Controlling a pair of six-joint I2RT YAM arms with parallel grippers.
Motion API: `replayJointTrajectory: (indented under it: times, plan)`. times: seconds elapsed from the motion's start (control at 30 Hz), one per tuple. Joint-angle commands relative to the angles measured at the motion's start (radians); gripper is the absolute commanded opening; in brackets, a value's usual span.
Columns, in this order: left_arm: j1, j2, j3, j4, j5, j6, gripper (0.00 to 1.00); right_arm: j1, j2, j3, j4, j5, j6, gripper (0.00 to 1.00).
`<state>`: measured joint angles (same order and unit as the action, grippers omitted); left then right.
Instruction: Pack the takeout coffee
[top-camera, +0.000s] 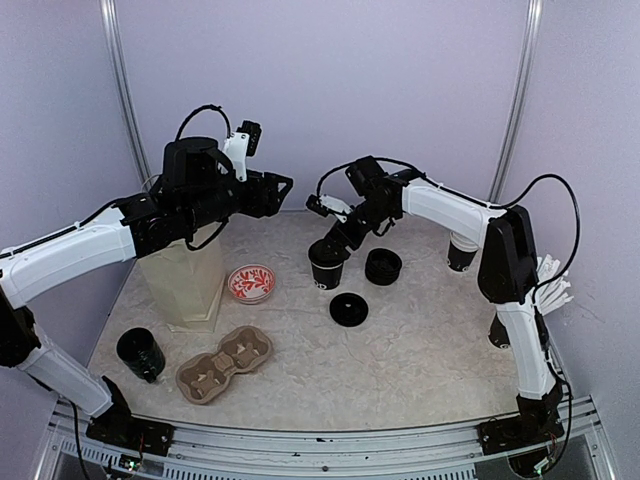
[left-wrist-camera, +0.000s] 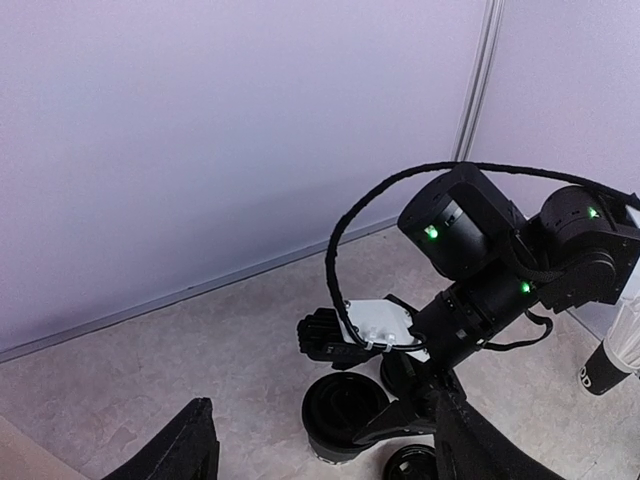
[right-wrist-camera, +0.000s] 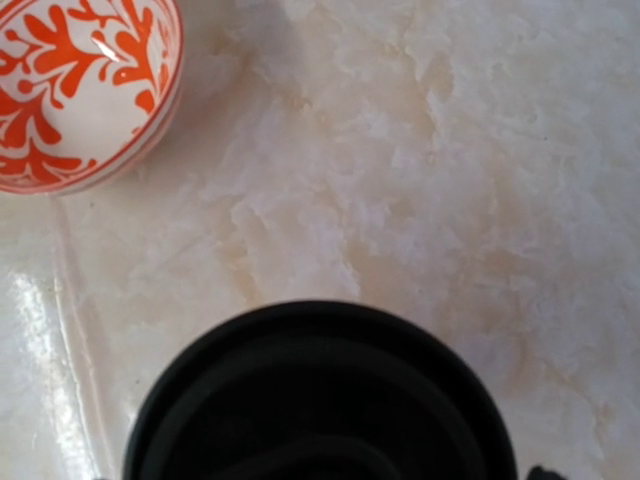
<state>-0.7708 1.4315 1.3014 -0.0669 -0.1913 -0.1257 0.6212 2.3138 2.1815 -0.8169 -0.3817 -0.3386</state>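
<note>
Takeout coffee (top-camera: 328, 267) — small black cup (white print), apparently lidded — stands upright.

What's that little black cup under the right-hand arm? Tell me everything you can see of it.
The cup is small and black, paper by its look, with tiny white print on its side. It stands upright on the pale marbled table, right of a red-patterned bowl. A black lid with raised rings covers its top. The right gripper is at its rim; it is open, not gripping.
</note>
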Motion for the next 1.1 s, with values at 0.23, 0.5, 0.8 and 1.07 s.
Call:
replayJointTrajectory:
  times: [0.23,0.5,0.8,1.07]
  plan:
    - [0.003,0.001,-0.005,-0.012,0.014,0.022,0.73,-0.073,-0.278,-0.143,0.024,0.080,-0.046,0.81]
    - [-0.024,0.010,-0.006,-0.014,0.034,0.036,0.73,-0.224,-0.499,-0.298,0.012,0.216,-0.077,0.75]
    - [-0.034,0.031,0.012,-0.040,0.027,0.038,0.73,-0.452,-0.548,-0.393,-0.042,0.267,-0.037,0.64]
    - [-0.042,0.038,0.012,-0.044,0.012,0.047,0.73,-0.520,-0.528,-0.444,-0.068,0.255,-0.026,0.59]
